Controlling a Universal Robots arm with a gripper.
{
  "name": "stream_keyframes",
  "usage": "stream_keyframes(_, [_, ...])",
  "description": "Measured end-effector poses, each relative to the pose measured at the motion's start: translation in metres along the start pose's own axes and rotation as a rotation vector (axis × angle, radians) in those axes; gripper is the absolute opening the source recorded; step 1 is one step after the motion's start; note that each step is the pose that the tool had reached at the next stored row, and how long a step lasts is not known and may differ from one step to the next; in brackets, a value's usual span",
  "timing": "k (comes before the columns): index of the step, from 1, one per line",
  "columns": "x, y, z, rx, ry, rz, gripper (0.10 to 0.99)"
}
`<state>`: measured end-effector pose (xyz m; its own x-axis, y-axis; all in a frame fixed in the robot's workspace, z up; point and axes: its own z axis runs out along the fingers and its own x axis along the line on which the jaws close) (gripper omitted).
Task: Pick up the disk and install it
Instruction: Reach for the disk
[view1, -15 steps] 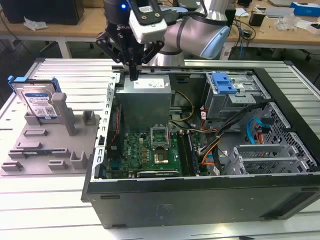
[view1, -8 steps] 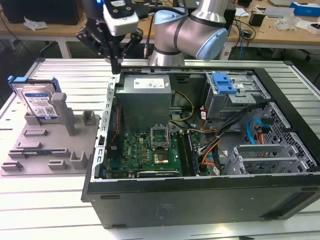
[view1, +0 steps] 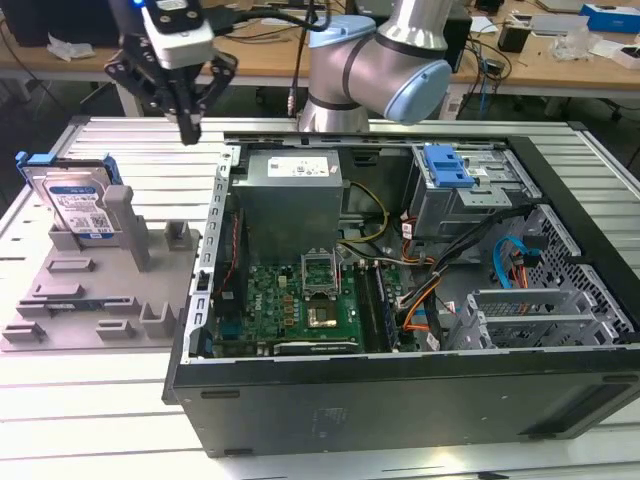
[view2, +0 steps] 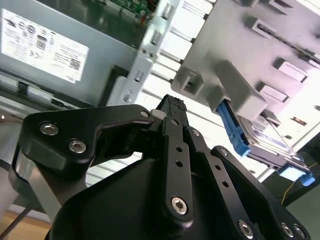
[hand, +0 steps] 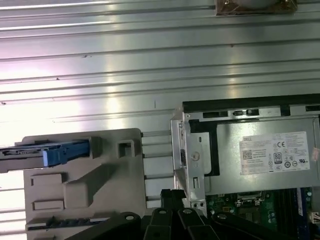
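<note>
My tool (view1: 189, 133) hangs empty, its fingers pressed together, over the table (view1: 130, 150). The disk (view1: 82, 208) stands on edge in the grey holder (view1: 95, 300), below the tool and well apart from it.

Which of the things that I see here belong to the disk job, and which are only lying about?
Belong to the job: the disk, standing in the grey holder; the pincer, hovering between holder and case; the open computer case.
Only lying about: the power supply, the motherboard, the blue box on the far bench.
</note>
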<state>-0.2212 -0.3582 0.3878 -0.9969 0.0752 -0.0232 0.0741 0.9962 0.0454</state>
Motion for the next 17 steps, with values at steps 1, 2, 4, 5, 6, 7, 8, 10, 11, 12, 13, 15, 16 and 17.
stream_keyframes(1, [0.0048, 0.0005, 0.0005, 0.000, 0.0000, 0.000, 0.106])
stream_keyframes(2, [0.0091, 0.0009, 0.0010, 0.000, -0.0002, 0.000, 0.106])
stream_keyframes(4, [0.0210, 0.0026, 0.0022, 0.000, 0.0000, 0.000, 0.106])
stream_keyframes(5, [0.0255, 0.0036, 0.0027, 0.000, 0.0000, 0.000, 0.106])
stream_keyframes(6, [0.0324, 0.0061, 0.0037, 0.000, -0.0003, 0.000, 0.106])
stream_keyframes(7, [0.0394, 0.0099, 0.0048, 0.000, 0.0000, 0.000, 0.106])
stream_keyframes(8, [0.0447, 0.0127, 0.0057, 0.000, -0.0001, 0.000, 0.106])
stream_keyframes(10, [0.0526, 0.0168, 0.0069, 0.000, 0.0000, 0.000, 0.106])
stream_keyframes(11, [0.0556, 0.0184, 0.0074, 0.000, 0.0001, 0.000, 0.106])
stream_keyframes(12, [0.0596, 0.0205, 0.0080, 0.000, 0.0000, 0.000, 0.106])
stream_keyframes(13, [0.0635, 0.0225, 0.0087, 0.000, 0.0000, 0.000, 0.106])
stream_keyframes(15, [0.0742, 0.0281, 0.0105, 0.000, -0.0002, 0.000, 0.106])
stream_keyframes(16, [0.0818, 0.0317, 0.0114, 0.000, -0.0001, 0.000, 0.106])
stream_keyframes(17, [0.0872, 0.0342, 0.0122, 0.000, -0.0001, 0.000, 0.106])
